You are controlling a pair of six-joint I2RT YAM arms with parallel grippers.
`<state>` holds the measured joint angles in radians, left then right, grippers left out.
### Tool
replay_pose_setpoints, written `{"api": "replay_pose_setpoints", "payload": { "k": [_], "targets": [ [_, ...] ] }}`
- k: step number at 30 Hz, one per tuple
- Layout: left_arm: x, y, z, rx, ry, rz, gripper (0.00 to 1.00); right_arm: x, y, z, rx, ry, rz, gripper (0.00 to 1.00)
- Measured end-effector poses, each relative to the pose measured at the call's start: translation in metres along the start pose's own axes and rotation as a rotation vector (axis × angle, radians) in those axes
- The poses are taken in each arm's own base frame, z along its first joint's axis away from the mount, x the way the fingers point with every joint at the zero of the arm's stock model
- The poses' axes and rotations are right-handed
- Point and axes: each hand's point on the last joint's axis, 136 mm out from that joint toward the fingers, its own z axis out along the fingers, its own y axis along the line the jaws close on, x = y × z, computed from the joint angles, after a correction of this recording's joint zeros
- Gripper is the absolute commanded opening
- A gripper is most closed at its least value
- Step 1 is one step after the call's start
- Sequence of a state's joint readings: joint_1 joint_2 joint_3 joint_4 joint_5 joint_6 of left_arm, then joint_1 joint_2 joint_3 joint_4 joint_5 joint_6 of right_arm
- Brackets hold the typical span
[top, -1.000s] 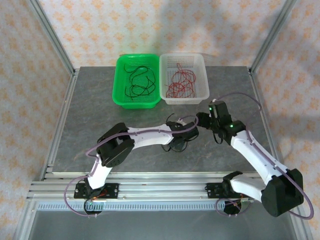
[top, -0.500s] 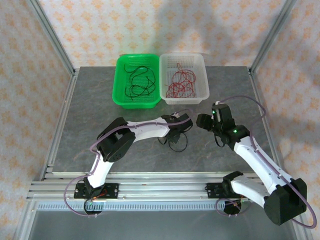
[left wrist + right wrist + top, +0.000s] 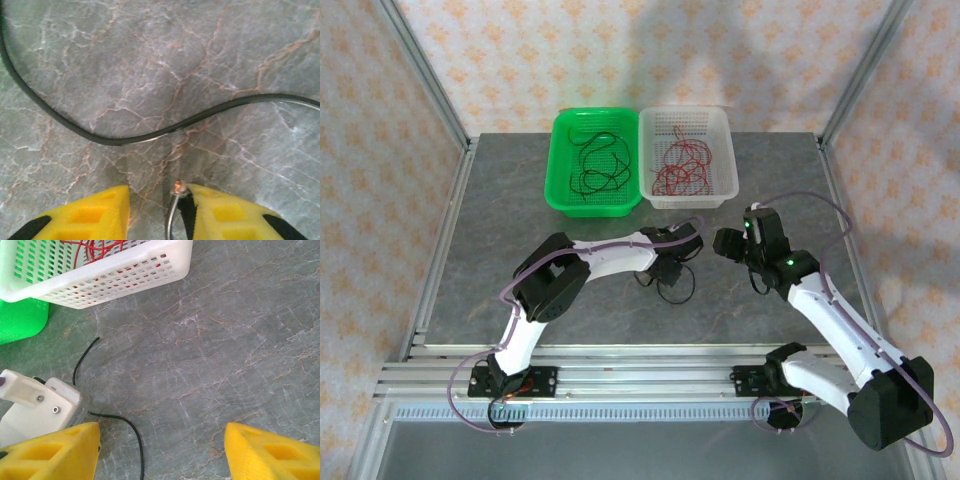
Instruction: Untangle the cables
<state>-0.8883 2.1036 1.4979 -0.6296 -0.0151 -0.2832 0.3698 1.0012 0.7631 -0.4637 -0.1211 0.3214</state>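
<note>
One black cable (image 3: 675, 292) lies in a loop on the grey table, just under my left gripper (image 3: 666, 272). In the left wrist view it curves across the stone (image 3: 150, 137). Its bare copper end (image 3: 179, 187) rests against the inner side of my right-hand yellow finger (image 3: 220, 210). The left gripper (image 3: 152, 192) has a narrow gap between its jaws, and the other finger is clear of the wire. My right gripper (image 3: 725, 243) hovers to the right, wide open (image 3: 162, 432), with the same black cable (image 3: 132, 430) passing by its left finger. More black cables (image 3: 595, 165) and red cables (image 3: 680, 170) lie in the baskets.
A green basket (image 3: 557, 160) and a white basket (image 3: 728, 160) stand side by side at the back of the table. The right wrist view has the white basket (image 3: 125, 267) close ahead, the green basket (image 3: 25, 320) at its left, and the left arm's white wrist (image 3: 40, 400).
My left gripper has drawn back to the left over the black loop and its jaws have narrowed. The right gripper dropped slightly and shifted a little right.
</note>
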Motion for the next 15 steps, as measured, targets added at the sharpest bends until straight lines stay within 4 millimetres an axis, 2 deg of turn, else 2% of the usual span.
{"api": "replay_pose_setpoints", "payload": {
  "k": [4, 15],
  "targets": [
    [-0.0015, -0.0047, -0.0005, 0.026, -0.006, 0.005, 0.00, 0.0006, -0.0003, -0.0010, 0.000, 0.001, 0.000, 0.66],
    [-0.0012, -0.0058, -0.0084, 0.041, -0.009, 0.004, 0.00, -0.0027, 0.0053, -0.0100, -0.037, -0.018, 0.003, 0.66]
  ]
}}
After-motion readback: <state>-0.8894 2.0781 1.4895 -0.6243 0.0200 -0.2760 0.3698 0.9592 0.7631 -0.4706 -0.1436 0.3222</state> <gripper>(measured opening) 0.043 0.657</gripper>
